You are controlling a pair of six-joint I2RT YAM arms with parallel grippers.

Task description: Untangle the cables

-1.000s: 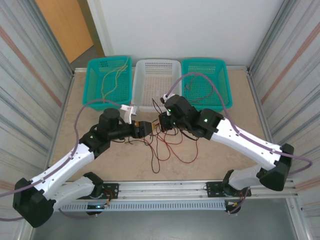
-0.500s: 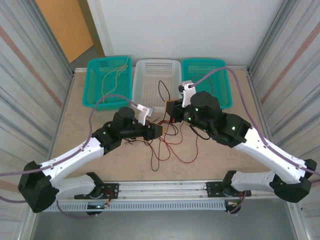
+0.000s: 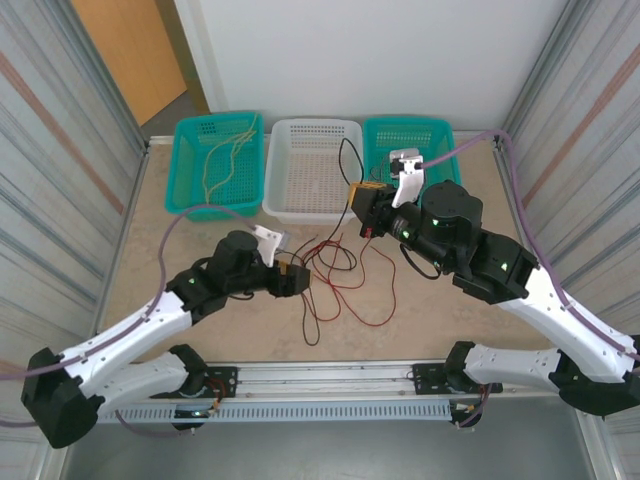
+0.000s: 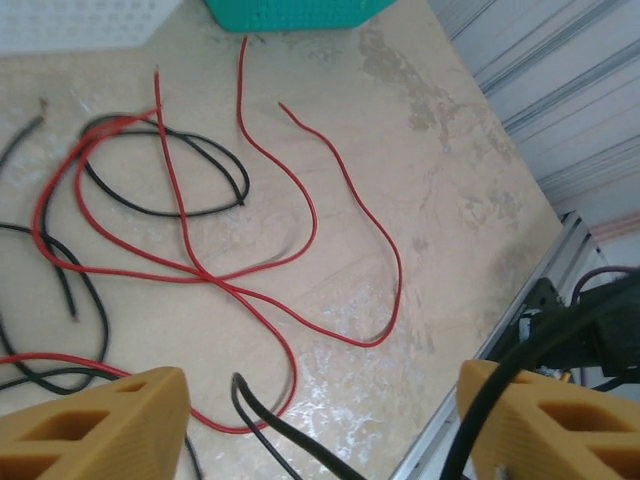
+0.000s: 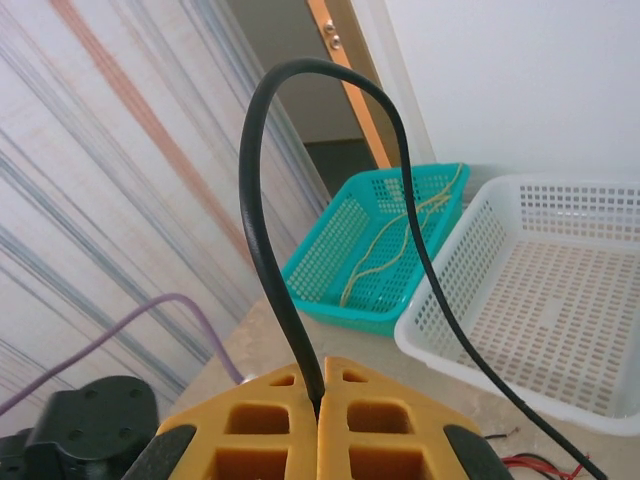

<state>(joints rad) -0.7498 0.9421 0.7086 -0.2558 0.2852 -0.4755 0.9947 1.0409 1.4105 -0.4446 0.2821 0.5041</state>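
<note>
- red cables (image 3: 345,290): thread-thin, flexible wires with a glossy red sheath. They lie loose on the table in front of the white basket, in long curves that cross one another (image 4: 300,205).
- black cables (image 3: 335,255): equally thin dark wires, lying among the red ones in front of the white basket. They loop over and under the red ones (image 4: 165,208), and the strands are tangled at several crossings.
- held black cable (image 3: 345,160) (image 5: 262,200): one dark strand raised off the table in a tall arch over the near right corner of the white basket.
- yellow cables (image 3: 225,155): thin pale-yellow wires, lying wavy inside the teal basket left of the white basket (image 5: 385,250).
- right gripper (image 3: 362,198): yellow fingers pressed together, clamped on the held black cable (image 5: 320,395), just right of the white basket's near corner.
- left gripper (image 3: 298,277): yellow fingers spread wide and grasping nothing (image 4: 320,410). It is low over the tangle in front of the white basket, with a black strand raised off the table between the fingers.
- white basket (image 3: 300,170): rectangular perforated plastic, at the middle of the far table edge.
- left teal basket (image 3: 190,170): perforated plastic, touching the white basket's left side.
- right teal basket (image 3: 385,135): same make, on the white basket's right, its near part covered by the right arm.
- table (image 3: 430,320): beige stone-look top.
</note>
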